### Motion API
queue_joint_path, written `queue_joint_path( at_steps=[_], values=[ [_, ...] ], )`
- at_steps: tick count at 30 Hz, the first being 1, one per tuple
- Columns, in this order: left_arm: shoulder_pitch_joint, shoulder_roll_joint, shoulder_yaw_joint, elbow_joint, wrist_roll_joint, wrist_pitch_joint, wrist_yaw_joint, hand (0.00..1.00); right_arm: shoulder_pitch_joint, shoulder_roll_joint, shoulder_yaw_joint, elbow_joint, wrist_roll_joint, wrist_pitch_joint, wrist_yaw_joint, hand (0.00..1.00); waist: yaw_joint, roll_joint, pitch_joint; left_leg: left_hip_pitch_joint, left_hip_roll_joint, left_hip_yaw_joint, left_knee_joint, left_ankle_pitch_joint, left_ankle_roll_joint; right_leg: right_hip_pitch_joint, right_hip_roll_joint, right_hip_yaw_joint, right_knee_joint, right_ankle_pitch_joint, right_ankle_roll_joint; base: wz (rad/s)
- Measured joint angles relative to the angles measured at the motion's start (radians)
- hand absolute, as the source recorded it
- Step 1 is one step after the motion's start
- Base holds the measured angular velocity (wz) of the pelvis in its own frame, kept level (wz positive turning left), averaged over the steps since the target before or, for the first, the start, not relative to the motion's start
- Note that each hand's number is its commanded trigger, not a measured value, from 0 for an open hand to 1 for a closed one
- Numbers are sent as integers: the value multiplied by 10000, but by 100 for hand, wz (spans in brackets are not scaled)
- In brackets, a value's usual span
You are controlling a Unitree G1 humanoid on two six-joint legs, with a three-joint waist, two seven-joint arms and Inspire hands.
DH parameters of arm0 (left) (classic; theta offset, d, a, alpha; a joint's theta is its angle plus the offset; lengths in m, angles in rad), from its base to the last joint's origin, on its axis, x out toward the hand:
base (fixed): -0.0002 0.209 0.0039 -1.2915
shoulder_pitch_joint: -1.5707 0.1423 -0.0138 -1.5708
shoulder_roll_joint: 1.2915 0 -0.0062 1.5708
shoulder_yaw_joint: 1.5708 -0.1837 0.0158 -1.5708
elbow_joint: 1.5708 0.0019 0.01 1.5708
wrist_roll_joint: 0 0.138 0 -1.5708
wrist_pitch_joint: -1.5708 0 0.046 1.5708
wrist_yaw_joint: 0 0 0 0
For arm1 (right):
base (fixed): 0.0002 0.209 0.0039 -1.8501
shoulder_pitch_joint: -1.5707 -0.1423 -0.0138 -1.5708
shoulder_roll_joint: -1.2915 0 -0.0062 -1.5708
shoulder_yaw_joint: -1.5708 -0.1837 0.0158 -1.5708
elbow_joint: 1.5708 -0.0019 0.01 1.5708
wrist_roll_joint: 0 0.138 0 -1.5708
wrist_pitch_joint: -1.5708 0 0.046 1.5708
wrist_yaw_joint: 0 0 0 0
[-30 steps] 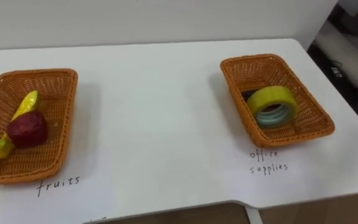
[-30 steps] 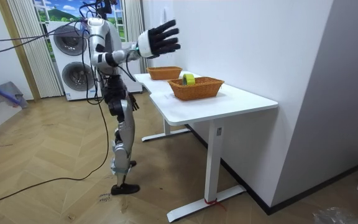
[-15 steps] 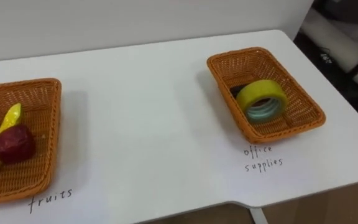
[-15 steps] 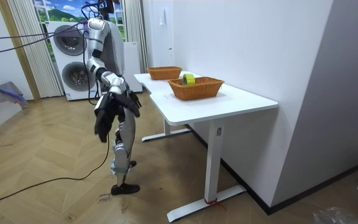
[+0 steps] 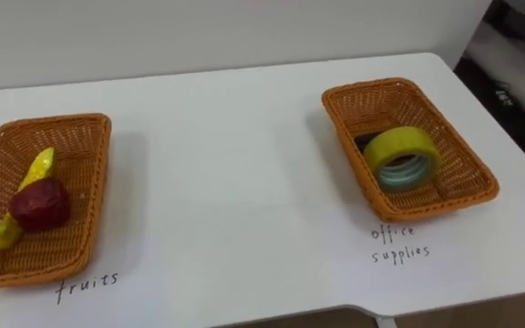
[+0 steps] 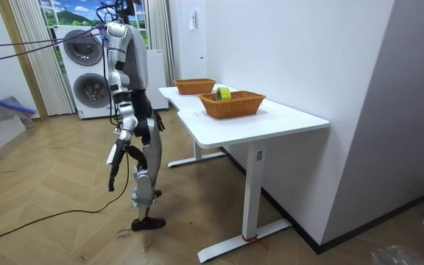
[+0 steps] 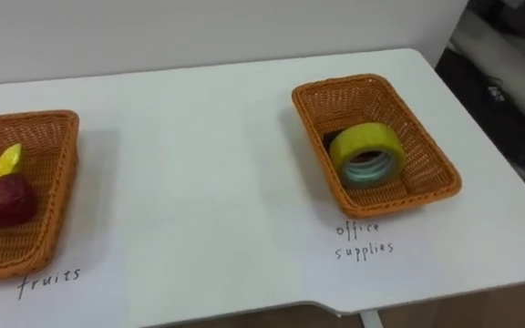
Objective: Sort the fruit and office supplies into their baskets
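Left eye view: a white tabletop [image 5: 244,182] carries two woven orange baskets, well apart. The fruit basket [image 5: 97,187] sits at the left edge. In it a yellow banana [image 5: 40,168] lies lengthwise, and a dark red fruit [image 5: 39,204] rests on top of the banana's middle. A handwritten label [image 5: 87,283] is on the tabletop just in front of this basket.

The office-supplies basket [image 5: 386,109] sits toward the right, slightly farther back. A yellow tape roll [image 5: 401,144] leans tilted in it, with its open ring facing the near side. A pale blue roll [image 5: 406,173] lies against the yellow roll's lower front. A small dark item [image 5: 365,142] shows behind the yellow roll, too hidden to identify. A second handwritten label [image 5: 399,244] lies in front of this basket.

In the room view the robot stands upright on the wooden floor beside the table. The stacked washing machines [image 6: 83,73] are behind it. Its right hand [image 6: 114,171] hangs low beside its leg, well clear of the tabletop. The fingers are relaxed, point down and hold nothing.
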State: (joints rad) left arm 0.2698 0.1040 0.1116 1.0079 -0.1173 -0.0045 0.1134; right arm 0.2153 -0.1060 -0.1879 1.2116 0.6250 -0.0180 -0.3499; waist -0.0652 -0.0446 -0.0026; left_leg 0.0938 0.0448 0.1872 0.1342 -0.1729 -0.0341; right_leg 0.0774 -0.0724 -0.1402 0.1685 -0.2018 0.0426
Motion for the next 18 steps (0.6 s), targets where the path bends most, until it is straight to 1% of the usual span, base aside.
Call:
queue_joint_path(
  at_steps=[1,2,3,4,5,6,7,8,10,11,12,14,18],
  values=[
    [-70,7,-41,69,-1,0,1,0,-27,-2,335,-2,-428,45,264,0,104,9,-5,-18,0,-1,1,0,0,-25,1,4,16,2,-2,-3],
    [-203,18,-145,170,0,-1,5,0,-169,-4,862,8,-1335,150,717,0,275,64,-20,-65,0,-14,7,-1,1,-62,4,-14,14,24,-6,5],
    [-275,8,-173,236,9,-8,7,0,-387,-5,1173,90,-2210,230,1090,0,407,87,-25,-109,-2,-70,18,-1,2,-61,4,-60,-3,50,-7,8],
    [-281,5,-173,241,9,-8,8,0,-450,-5,1306,117,-2552,261,1234,0,453,96,-19,-110,-5,-98,18,-1,3,-49,4,-82,0,53,-9,13],
    [-269,4,-173,245,9,-8,25,0,-669,-2,1525,119,-3209,324,1497,0,485,120,-13,-111,-10,-157,18,-1,2,-5,4,-141,-1,55,-11,21],
    [-251,4,-184,244,7,-8,71,0,-847,-10,1757,135,-3671,324,1677,0,501,132,-4,-109,-22,-282,22,-1,3,83,2,-259,-37,56,-12,23],
    [-248,4,-184,247,10,-8,101,0,-895,-30,1862,110,-3841,325,1729,0,531,137,-6,-104,-26,-324,23,-1,2,107,1,-291,-47,55,-11,19],
    [-256,5,-183,277,18,-8,156,0,-1025,-104,2099,97,-4219,338,1824,0,646,155,-5,-109,-26,-357,29,-1,2,143,4,-324,-127,55,-12,13],
    [-254,-4,-183,327,16,-6,307,0,-1080,-121,2247,95,-4442,372,1975,0,726,170,6,-119,-37,-490,30,-3,-1,242,7,-438,-185,60,-18,16],
    [-247,-6,-186,328,20,7,376,0,-1171,-104,2465,57,-4507,423,2015,0,782,171,8,-124,-39,-502,29,-5,-4,254,-2,-496,-185,51,-15,11],
    [-238,-32,-186,328,22,14,419,0,-1188,-85,2545,39,-4633,421,2012,0,865,191,25,-133,-40,-495,27,-5,-4,248,-4,-500,-199,50,-15,5],
    [-209,-92,-184,328,23,14,562,0,-1204,-85,2570,-15,-4775,416,2010,0,989,192,30,-141,-52,-496,23,-5,-4,248,-15,-521,-212,45,-8,2],
    [-149,-126,-186,333,20,13,835,0,-1205,-54,2847,29,-4757,415,2004,0,1016,148,39,-127,-62,-526,17,-5,-5,354,-11,-567,-318,47,-9,1]
  ],
)
